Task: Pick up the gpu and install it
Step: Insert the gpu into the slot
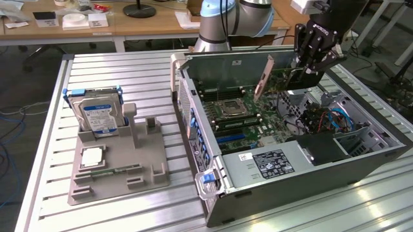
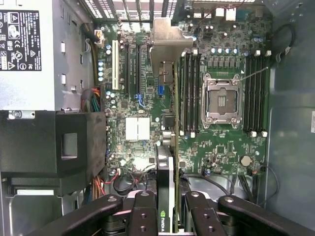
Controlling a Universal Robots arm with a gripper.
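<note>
Holding the gpu [image 1: 282, 79] in the gripper [image 1: 310, 66], clamped shut across the card's 2 faces near its upper edge. Hanging on edge above the open computer case [image 1: 361, 159], clear of the motherboard [image 1: 239, 116] and not yet seated in any slot. Carried vertical, probably so as to bring the connector edge straight down toward the expansion slots [image 2: 128, 69], with the silver bracket [image 2: 167, 46] turned toward the slotted wall of the case. Seen edge-on from the wrist, just beside the memory slots [image 2: 189, 93]. Standing upright in the grey fixture [image 1: 116, 164] on the bench [image 1: 129, 67], well apart: 1 hard drive [image 1: 96, 113].
</note>
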